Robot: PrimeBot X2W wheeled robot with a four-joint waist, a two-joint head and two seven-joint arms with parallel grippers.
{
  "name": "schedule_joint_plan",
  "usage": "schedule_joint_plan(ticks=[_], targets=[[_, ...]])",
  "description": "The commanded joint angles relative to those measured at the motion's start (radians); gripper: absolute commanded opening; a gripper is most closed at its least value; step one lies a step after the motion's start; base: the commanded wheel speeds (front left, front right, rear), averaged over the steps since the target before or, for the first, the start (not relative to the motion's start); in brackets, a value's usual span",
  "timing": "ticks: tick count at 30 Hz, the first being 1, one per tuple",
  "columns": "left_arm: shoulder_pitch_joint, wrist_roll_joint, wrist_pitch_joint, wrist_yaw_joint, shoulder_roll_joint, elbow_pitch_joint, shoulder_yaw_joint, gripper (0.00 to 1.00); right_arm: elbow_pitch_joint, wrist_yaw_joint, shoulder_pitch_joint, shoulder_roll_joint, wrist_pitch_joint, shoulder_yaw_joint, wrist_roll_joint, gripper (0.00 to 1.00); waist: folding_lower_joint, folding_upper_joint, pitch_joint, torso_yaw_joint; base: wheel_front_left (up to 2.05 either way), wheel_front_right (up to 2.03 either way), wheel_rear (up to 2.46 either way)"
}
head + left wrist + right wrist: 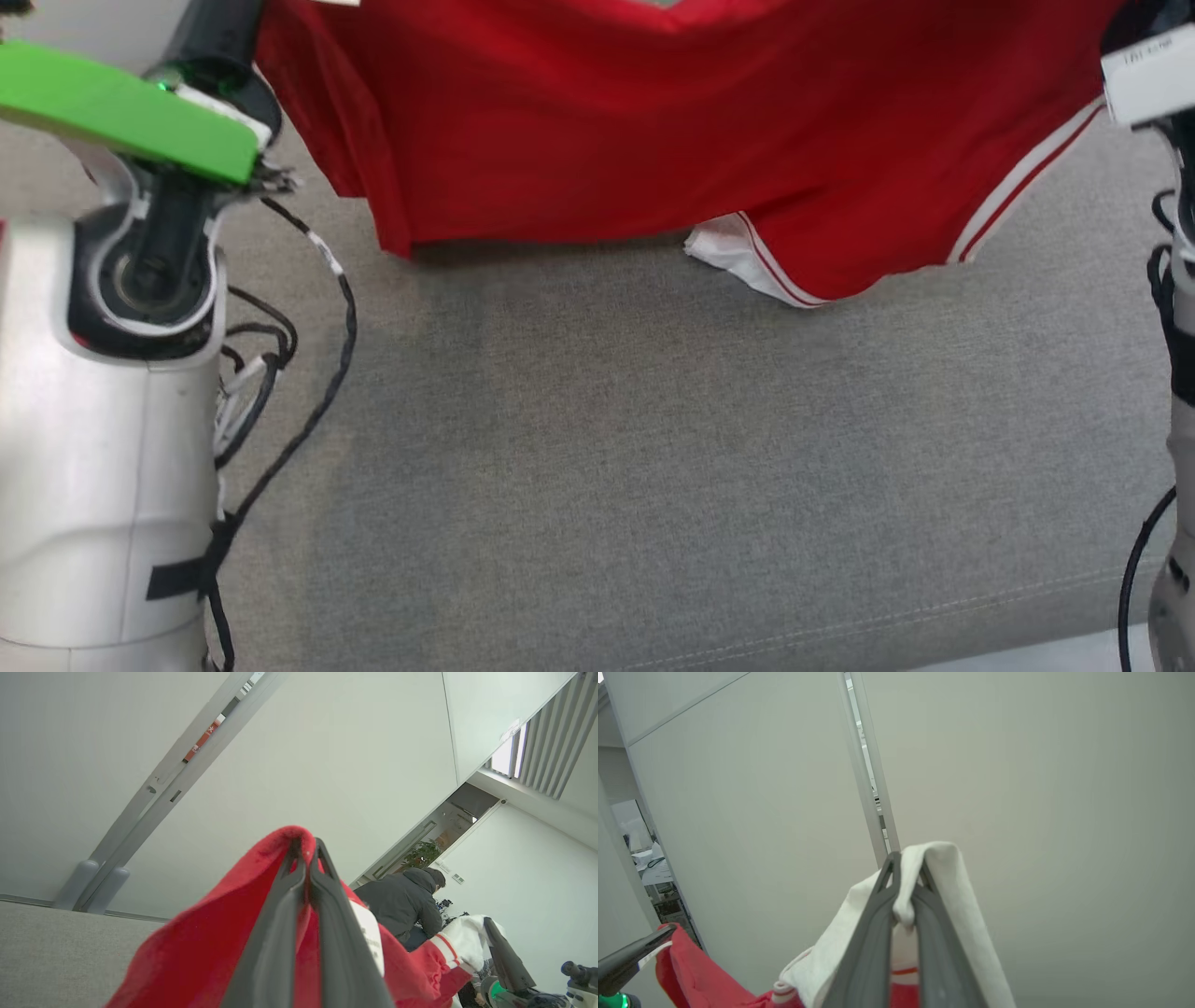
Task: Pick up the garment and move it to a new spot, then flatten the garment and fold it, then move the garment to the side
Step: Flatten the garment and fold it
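Red cloth sat pinched in the left hand [306, 847], whose dark fingers were clamped shut over a bunched edge of the garment [653, 121]. The garment hung slack between the two arms above the grey counter [597, 467]; whether its lowest hem touched the counter could not be told. It looked light, limp and likely to slip, so hems and corners seemed the best holds. The right hand [906, 861] was clamped on the white trim.
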Motion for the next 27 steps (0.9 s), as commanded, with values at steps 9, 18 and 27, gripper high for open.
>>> schedule_joint_plan(ticks=[9,18,27], targets=[[-0.298,0.106,-0.138,0.010,0.024,0.129,0.051,0.00,0.379,0.000,-0.337,0.045,-0.051,0.075,-0.116,0.00,0.0000,-0.0001,0.264,-0.057,0.00,0.00,0.00],[-0.568,0.140,-0.410,-0.083,-0.004,0.151,0.049,0.00,0.500,0.000,-0.655,0.063,-0.465,0.027,-0.208,0.00,0.0000,-0.0001,0.331,-0.041,0.00,0.00,0.00],[-0.429,0.030,-0.460,-0.083,0.026,-0.076,-0.029,0.00,0.361,0.000,-0.565,-0.022,-0.494,0.046,-0.239,0.00,0.0000,-0.0001,0.321,0.015,0.00,0.00,0.00]])
